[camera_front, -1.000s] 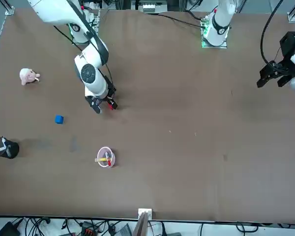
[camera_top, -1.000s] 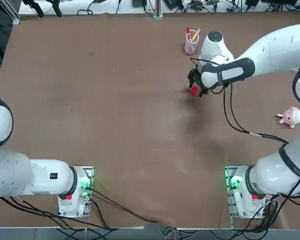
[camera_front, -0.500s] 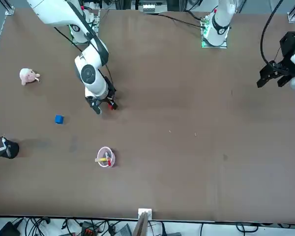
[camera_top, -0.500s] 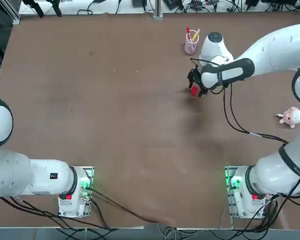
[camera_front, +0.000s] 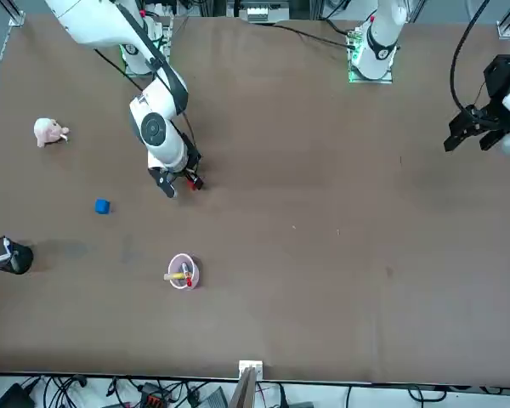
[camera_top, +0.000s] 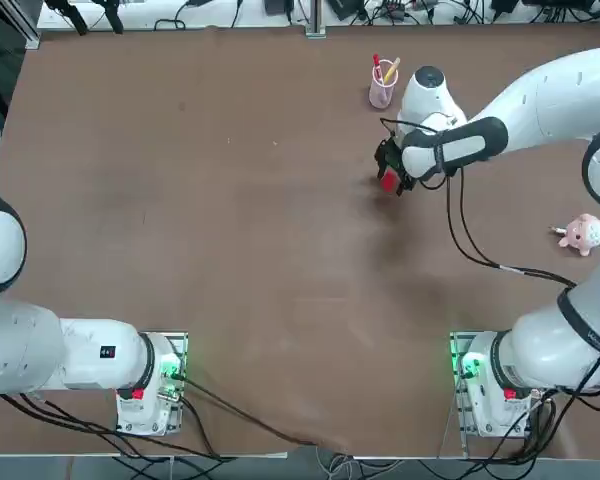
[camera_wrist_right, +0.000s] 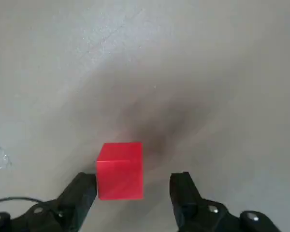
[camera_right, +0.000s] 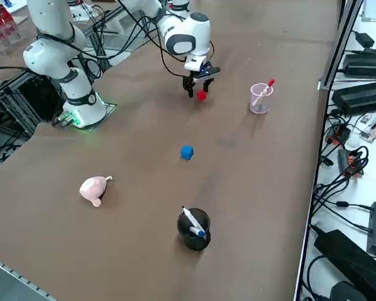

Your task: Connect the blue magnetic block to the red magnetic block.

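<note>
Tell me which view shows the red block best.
The right wrist view: the red block appears large there, two faces visible, between the open fingers of the right hand. The top and right side views show it small at the hand; the front view shows only a sliver.

Table: brown, smooth and mostly matt, softly shiny in patches.
Red block: plain red faces, smooth, with a low sheen.
Blue block: solid blue, smooth-looking.
Pink cup: translucent, plastic-looking, thin-walled.
Black holder: dark, its material unclear.
Arm: white shell, smooth and softly glossy, banded in darker matt grey.
Right gripper: black fingers, matt, set with shiny metal screws.
Toy: pale pink, its surface too small to judge.
</note>
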{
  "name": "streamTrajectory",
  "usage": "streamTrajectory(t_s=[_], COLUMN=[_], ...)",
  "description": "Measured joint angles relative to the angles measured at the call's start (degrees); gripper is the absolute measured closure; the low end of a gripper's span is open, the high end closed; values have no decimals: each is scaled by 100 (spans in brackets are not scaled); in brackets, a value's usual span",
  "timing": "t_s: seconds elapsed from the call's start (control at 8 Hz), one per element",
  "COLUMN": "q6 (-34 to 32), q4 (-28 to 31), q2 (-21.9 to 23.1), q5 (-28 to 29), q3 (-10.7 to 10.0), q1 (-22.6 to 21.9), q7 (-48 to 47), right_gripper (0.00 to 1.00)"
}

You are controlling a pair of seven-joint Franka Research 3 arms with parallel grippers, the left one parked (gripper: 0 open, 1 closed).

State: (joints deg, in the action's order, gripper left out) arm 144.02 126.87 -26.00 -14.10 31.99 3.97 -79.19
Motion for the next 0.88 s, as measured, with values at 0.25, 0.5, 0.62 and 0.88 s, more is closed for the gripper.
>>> streamTrajectory(t_s=[0.25, 0.5, 0.62, 0.88], q6=[8, 14, 18, 31], q4=[-2, -7, -29, -141], q2=[-36, -50, -47, -47], q5=[-20, -28, -29, -36], q3=[-5, -16, -16, -60], q1=[0, 0, 0, 4], q7=[-5, -12, -47, -346], right_gripper=[16, 36, 52, 52])
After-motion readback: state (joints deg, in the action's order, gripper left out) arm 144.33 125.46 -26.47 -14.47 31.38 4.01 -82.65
